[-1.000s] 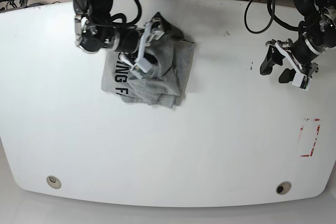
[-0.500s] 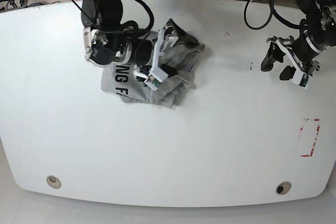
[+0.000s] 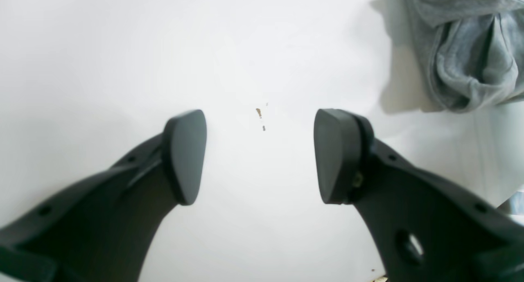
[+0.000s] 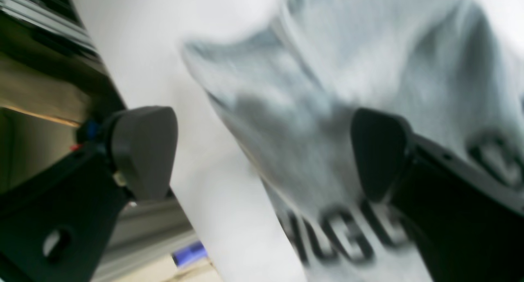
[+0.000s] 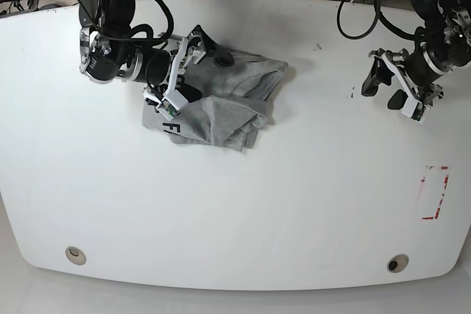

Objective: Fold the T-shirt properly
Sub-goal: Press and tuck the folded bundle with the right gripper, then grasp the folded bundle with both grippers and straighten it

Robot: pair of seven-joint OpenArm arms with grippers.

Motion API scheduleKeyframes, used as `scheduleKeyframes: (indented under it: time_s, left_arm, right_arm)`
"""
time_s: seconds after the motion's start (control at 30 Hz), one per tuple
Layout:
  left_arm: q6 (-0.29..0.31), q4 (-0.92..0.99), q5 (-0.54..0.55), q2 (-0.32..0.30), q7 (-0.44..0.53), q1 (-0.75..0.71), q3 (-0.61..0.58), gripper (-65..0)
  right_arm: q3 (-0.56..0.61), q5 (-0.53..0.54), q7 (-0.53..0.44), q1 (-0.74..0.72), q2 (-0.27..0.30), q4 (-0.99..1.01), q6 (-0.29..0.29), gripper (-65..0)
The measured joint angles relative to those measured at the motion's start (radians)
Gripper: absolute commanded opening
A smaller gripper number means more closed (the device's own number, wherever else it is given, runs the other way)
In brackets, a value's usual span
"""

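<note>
Base view, left side: right hand (image 5: 175, 71) sits over the left edge of the T-shirt (image 5: 228, 101), jaws spread wide, nothing pinched. In the right wrist view the pads (image 4: 143, 151) stand apart with grey cloth and black lettering (image 4: 339, 241) behind them (blurred frame, so I can't tell whether a pad touches the fabric).

T-shirt lies on the white counter (image 5: 235, 211), upper left of centre, bunched into a rumpled stack with several loose layers; part of the print shows at its lower left edge. Not a clean fold yet, my read is the task is mid-way at best.

Handling, as a judgement: soft, light jersey, no stiffness, will drape and drag; layers will slide over each other, and a pinch can catch more than one. Best take-hold looks like a hem or a thick rolled edge, such as the folded lip seen in the left wrist view at the top right (image 3: 462, 69), rather than the flat middle. Two-point grip would keep the edge straight.

Right side: left hand (image 5: 401, 93) hovers over bare counter, well apart from the T-shirt, jaws parted and empty; only small brown specks (image 3: 259, 112) lie between its pads. Red-marked rectangle (image 5: 434, 193) near the right edge, unused.
</note>
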State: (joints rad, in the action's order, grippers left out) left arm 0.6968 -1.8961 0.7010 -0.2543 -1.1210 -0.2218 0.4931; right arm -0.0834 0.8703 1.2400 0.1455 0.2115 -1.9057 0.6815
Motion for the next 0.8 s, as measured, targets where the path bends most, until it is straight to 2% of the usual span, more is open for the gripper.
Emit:
scheduleKeyframes:
  time_s: [0.1, 0.37, 0.53, 0.63, 0.7, 0.8]
  left_arm:
    - [0.000, 0.001, 0.000, 0.002, 0.000, 0.003, -0.012, -26.5]
    - [0.000, 0.001, -0.004, -0.002, 0.000, 0.000, -0.014, -26.5]
    - [0.000, 0.000, 0.003, 0.001, 0.000, 0.003, -0.014, -26.5]
    - [0.000, -0.001, 0.004, 0.001, 0.002, 0.003, -0.015, -26.5]
    - [0.000, -0.001, 0.001, -0.001, 0.000, 0.003, -0.016, -26.5]
    - [0.000, -0.001, -0.006, -0.005, 0.000, 0.003, -0.046, -26.5]
  right_arm:
    - [0.006, -0.009, 0.018, -0.027, 0.003, 0.022, 0.000, -0.3]
    - [0.095, -0.004, -0.015, -0.191, -0.122, 0.281, -0.005, -0.3]
    - [0.154, -0.016, -0.085, -0.299, -0.134, 0.398, -0.006, -0.3]
    - [0.195, -0.010, -0.133, -0.375, -0.165, 0.456, -0.008, -0.3]
    - [0.198, 0.003, -0.158, -0.410, -0.185, 0.480, -0.007, -0.3]
    - [0.198, 0.004, -0.174, -0.453, -0.183, 0.529, -0.005, -0.3]
